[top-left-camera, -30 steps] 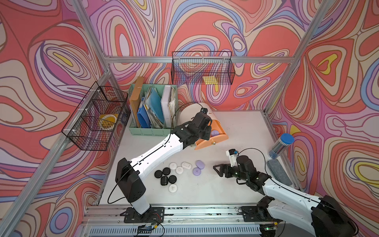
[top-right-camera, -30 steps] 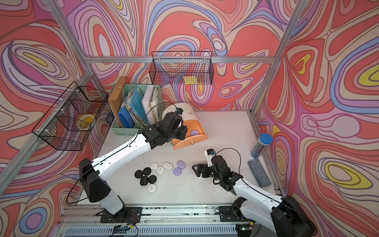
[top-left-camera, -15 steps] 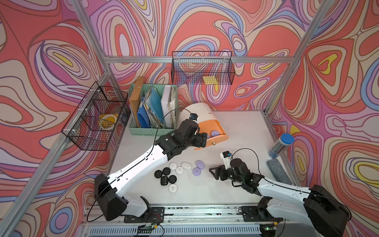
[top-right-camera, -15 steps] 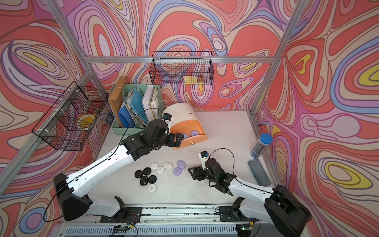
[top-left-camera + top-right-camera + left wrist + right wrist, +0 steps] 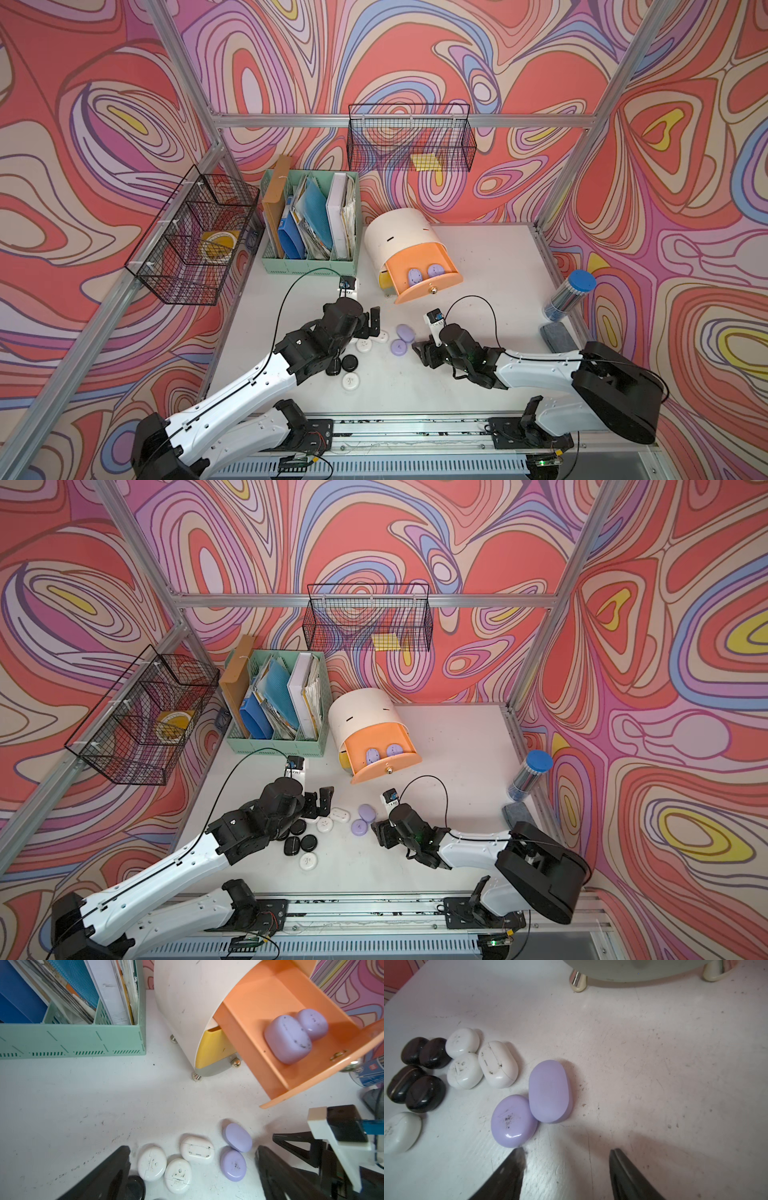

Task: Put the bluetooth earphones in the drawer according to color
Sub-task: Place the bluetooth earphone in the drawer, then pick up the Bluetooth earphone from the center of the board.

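The drawer chest (image 5: pixel 401 237) is white, and its peach top drawer (image 5: pixel 446 266) is pulled out with two lilac earphone cases (image 5: pixel 287 1040) inside. On the table lie two more lilac cases (image 5: pixel 405 331) (image 5: pixel 548 1091), white cases (image 5: pixel 197 1148) and black cases (image 5: pixel 424 1094). My left gripper (image 5: pixel 372 322) (image 5: pixel 192 1149) hangs open and empty over the white cases. My right gripper (image 5: pixel 419 351) (image 5: pixel 566 1150) is open and empty just beside the round lilac case (image 5: pixel 513 1121), one fingertip (image 5: pixel 519 1153) nearly touching it.
A mint-green file holder (image 5: pixel 309 262) stands left of the chest. A blue-capped tube (image 5: pixel 569 299) and a grey pad (image 5: pixel 559 336) lie at the right table edge. Wire baskets (image 5: pixel 409 141) hang on the walls.
My left gripper has opened and drawn back from the peach drawer to above the cases on the table. My right gripper has slid left toward the lilac cases, its jaws narrower.
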Controlling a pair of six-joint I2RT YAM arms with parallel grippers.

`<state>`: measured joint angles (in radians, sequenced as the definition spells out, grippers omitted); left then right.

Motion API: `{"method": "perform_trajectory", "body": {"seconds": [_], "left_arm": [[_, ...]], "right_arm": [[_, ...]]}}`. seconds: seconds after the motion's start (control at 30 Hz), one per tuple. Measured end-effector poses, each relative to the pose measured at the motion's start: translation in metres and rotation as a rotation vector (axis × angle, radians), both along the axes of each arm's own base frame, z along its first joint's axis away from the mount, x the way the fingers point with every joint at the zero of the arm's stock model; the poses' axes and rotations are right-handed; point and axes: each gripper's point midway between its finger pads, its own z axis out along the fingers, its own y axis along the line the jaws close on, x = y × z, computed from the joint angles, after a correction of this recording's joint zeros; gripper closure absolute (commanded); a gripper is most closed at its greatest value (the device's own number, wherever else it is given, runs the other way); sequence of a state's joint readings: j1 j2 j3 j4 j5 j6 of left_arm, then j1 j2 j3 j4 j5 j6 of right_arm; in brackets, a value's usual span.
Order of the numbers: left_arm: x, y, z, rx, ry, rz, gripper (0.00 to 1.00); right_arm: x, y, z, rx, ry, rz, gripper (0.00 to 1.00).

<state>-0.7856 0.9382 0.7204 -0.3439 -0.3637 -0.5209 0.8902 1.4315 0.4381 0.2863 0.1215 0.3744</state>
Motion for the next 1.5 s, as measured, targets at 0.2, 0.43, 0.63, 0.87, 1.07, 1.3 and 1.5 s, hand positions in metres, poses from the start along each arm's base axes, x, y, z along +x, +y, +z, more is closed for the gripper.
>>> {"method": "perform_trajectory", "body": {"seconds": [0.2, 0.43, 0.63, 0.87, 1.07, 1.3, 1.5], "left_arm": [[0.0, 0.013, -0.025, 0.05, 0.005, 0.039, 0.01], [0.006, 0.015, -0.007, 0.01, -0.059, 0.058, 0.01], [0.006, 0.017, -0.005, 0.002, -0.07, 0.066, 0.01], [0.006, 0.017, -0.004, 0.001, -0.072, 0.066, 0.01], [0.007, 0.019, -0.006, 0.006, -0.075, 0.073, 0.01], [0.008, 0.026, -0.01, 0.016, -0.079, 0.1, 0.01], [0.016, 0.046, -0.024, -0.005, -0.044, 0.167, 0.01]], "right_arm": [[0.007, 0.01, -0.018, -0.086, -0.016, 0.003, 0.36], [0.02, 0.021, -0.022, -0.096, -0.047, -0.007, 0.36], [0.03, 0.041, -0.022, -0.072, -0.085, 0.001, 0.36], [0.039, 0.059, -0.024, -0.065, -0.132, 0.009, 0.54], [0.034, 0.063, -0.024, -0.084, -0.15, 0.008, 0.72], [0.007, 0.067, -0.021, -0.133, -0.125, 0.073, 0.89], [-0.005, 0.075, 0.001, -0.127, -0.123, 0.111, 0.91]]}}
